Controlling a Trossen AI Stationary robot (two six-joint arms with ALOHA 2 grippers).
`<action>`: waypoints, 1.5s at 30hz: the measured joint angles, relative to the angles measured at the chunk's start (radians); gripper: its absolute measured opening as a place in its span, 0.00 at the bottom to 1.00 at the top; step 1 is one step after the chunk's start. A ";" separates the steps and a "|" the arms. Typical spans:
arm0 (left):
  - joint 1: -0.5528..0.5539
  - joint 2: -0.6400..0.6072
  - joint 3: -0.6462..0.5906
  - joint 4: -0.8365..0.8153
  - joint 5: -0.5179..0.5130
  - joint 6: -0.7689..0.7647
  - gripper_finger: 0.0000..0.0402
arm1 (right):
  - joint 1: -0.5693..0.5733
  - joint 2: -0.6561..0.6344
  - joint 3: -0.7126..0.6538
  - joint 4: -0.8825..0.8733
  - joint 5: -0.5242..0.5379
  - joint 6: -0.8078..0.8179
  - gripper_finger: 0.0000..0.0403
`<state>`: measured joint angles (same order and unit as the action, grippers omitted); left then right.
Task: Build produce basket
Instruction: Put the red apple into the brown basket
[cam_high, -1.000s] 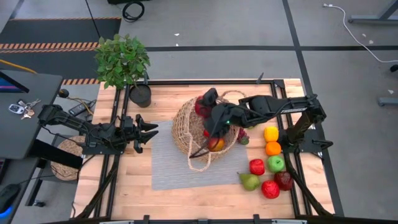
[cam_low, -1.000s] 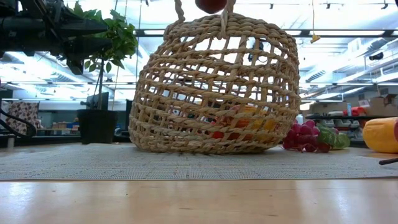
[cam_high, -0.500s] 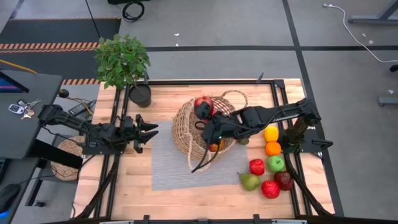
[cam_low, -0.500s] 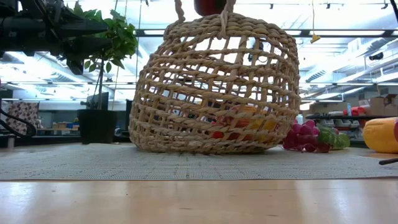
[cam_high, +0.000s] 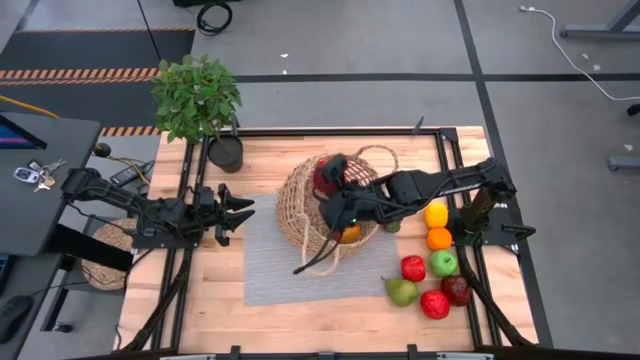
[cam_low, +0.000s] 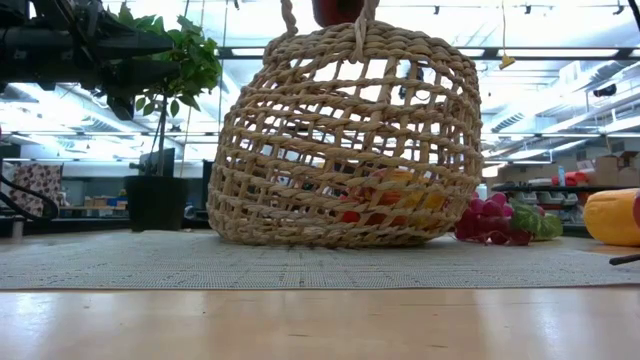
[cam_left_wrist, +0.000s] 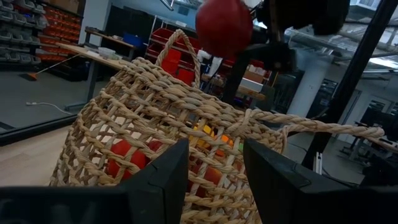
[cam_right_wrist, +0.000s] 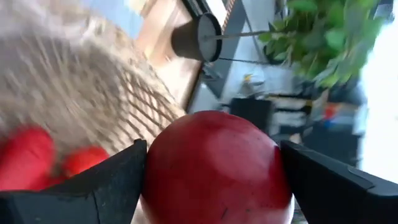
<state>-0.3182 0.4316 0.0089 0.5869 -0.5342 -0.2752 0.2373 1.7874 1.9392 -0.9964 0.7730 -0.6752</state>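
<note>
The tan wicker basket (cam_high: 318, 208) stands by its base on a grey mat (cam_high: 270, 270), with red and orange produce (cam_left_wrist: 124, 158) inside. It also shows as the basket (cam_low: 350, 140) in the low view and the basket (cam_left_wrist: 186, 137) in the left wrist view. My right gripper (cam_high: 330, 172) is above the basket's far side, shut on a dark red apple (cam_right_wrist: 214, 168). My left gripper (cam_high: 240, 212) waits open, left of the basket and above the table. More produce lies on the table to the right of the basket. My right gripper pinches the red apple (cam_high: 323, 178) between its two fingers (cam_right_wrist: 118, 180), one on each opposite side (cam_right_wrist: 273, 168). The arm reaches in from the table's right. The apple (cam_left_wrist: 224, 26) is lifted clear, above the basket's rim.
Loose produce lies at the table's right: yellow pepper (cam_high: 436, 214), orange (cam_high: 438, 238), red apple (cam_high: 413, 267), green apple (cam_high: 443, 263), pear (cam_high: 401, 291), grapes (cam_low: 488, 222). A potted plant (cam_high: 226, 152) stands at the far left. One loop handle (cam_high: 320, 255) droops toward the near edge.
My right arm's forearm has swung a little toward the near edge, while its gripper has kept the red apple above the basket's far side. The basket and my left arm have kept still.
</note>
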 joint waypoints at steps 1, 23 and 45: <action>0.000 0.000 0.000 0.000 0.000 0.000 0.40 | -0.005 -0.005 0.000 -0.005 -0.015 0.069 0.89; 0.000 0.000 0.000 -0.001 0.000 0.000 0.40 | -0.212 -0.022 -0.031 -0.292 -0.459 1.378 0.89; 0.000 0.000 0.000 0.000 0.000 0.000 0.40 | -0.253 -0.021 -0.400 -0.017 -0.628 1.272 0.89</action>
<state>-0.3180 0.4316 0.0089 0.5870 -0.5339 -0.2753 -0.0156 1.7664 1.5394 -1.0135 0.1453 0.5966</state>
